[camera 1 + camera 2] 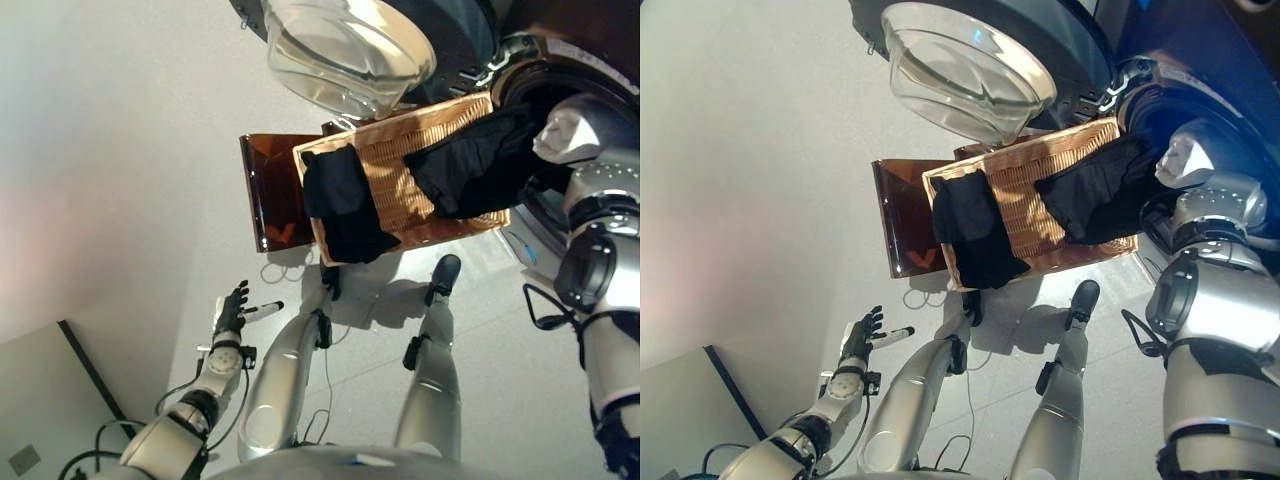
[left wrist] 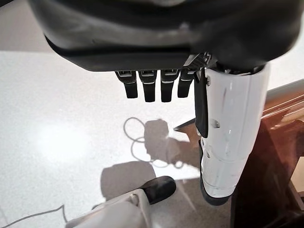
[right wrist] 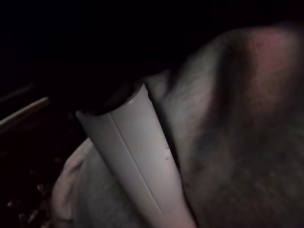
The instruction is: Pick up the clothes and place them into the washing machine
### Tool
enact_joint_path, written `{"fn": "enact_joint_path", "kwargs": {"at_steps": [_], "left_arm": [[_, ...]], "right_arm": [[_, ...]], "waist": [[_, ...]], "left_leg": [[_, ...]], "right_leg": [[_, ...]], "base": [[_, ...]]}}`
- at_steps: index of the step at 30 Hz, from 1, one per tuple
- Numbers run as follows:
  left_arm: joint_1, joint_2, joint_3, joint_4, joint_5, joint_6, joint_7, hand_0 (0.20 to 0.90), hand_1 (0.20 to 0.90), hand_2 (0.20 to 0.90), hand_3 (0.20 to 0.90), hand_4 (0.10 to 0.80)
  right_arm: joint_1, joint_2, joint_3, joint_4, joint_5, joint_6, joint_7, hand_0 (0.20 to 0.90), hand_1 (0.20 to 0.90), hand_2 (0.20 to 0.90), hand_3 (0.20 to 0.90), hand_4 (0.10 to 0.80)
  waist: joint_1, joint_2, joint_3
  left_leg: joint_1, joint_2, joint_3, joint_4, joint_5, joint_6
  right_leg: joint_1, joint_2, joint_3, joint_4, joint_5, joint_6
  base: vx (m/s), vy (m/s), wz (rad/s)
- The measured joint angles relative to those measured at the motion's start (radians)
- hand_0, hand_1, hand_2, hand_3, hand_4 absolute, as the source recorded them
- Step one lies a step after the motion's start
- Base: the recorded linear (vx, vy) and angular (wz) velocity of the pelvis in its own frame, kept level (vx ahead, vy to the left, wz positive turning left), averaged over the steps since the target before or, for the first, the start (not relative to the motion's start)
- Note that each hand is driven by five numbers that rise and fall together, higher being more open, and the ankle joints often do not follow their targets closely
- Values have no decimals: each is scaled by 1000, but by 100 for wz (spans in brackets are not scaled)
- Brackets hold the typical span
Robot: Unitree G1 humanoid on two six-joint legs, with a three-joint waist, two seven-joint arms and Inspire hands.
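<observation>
A shallow wicker basket [image 1: 400,165] rests on a low dark brown box [image 1: 272,190] beside the washing machine [image 1: 560,70]. One black garment [image 1: 342,205] lies over the basket's left end and hangs over its near rim. A second black garment [image 1: 475,160] lies at the right end, draped toward the machine's opening. My right hand [image 3: 137,156] is at the drum's mouth, its white-covered thumb pressed into a light grey cloth [image 1: 565,130] that it grips. My left hand [image 1: 232,310] hangs low at the left, open and empty, above the floor.
The machine's round glass door [image 1: 345,50] stands open above the basket's far side. Pale floor [image 1: 120,150] stretches to the left of the box. A dark strip [image 1: 85,365] runs along the floor at lower left.
</observation>
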Motion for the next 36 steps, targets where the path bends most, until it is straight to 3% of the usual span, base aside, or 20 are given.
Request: {"fn": "enact_joint_path", "kwargs": {"at_steps": [8, 9, 10, 36], "left_arm": [[-2, 1, 0, 2, 0, 1, 12, 900, 900, 900, 900, 800], [-3, 1, 0, 2, -1, 0, 12, 900, 900, 900, 900, 800], [-3, 1, 0, 2, -1, 0, 13, 900, 900, 900, 900, 800], [-10, 10, 9, 10, -9, 12, -17, 900, 900, 900, 900, 800]], "right_arm": [[-13, 0, -18, 0, -5, -38, -26, 200, 200, 200, 200, 300], [-14, 0, -17, 0, -2, -38, -24, 647, 647, 647, 647, 620], [-14, 0, -16, 2, -1, -38, -22, 900, 900, 900, 900, 800], [-62, -4, 76, 93, 48, 102, 161, 900, 900, 900, 900, 800]], "waist": [[-20, -19, 12], [-19, -20, 12], [-19, -20, 12], [-40, -25, 13]], "left_leg": [[-29, -1, -3, 14, -4, 4], [-28, -1, -2, 14, -4, 5], [-28, -1, -1, 15, -4, 5], [-92, 25, 2, 202, -87, 21]], "right_leg": [[-17, -4, -8, 1, 1, 1], [-17, -4, -7, 1, 1, 1], [-17, -4, -7, 1, 1, 1], [-18, 2, 12, 36, 7, 9]], "base": [[0, 7, 3], [0, 0, 0], [0, 0, 0], [-4, -1, -2]]}}
